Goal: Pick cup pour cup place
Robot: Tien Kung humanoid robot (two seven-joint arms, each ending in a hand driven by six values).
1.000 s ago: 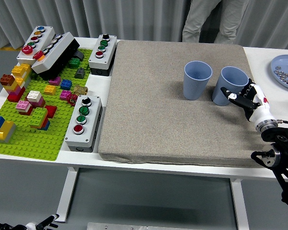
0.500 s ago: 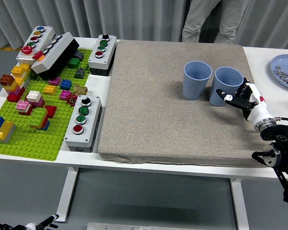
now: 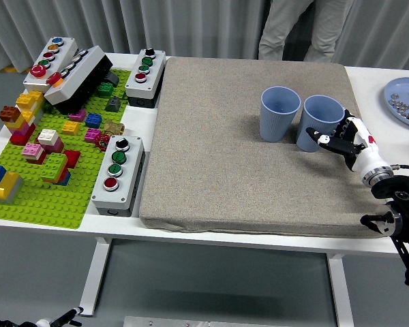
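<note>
Blue cup (image 3: 320, 121) touching right robot hand (image 3: 345, 138), second cup (image 3: 279, 113) beside

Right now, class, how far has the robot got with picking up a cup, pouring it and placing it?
The pick and the pour look finished: both blue cups stand upright on the grey mat. In hand is the placing: the right hand has its fingers around the right cup, which appears to rest on the mat, no longer lifted. Left to do: letting go of it and drawing the hand back. The left hand is only just in view.
</note>
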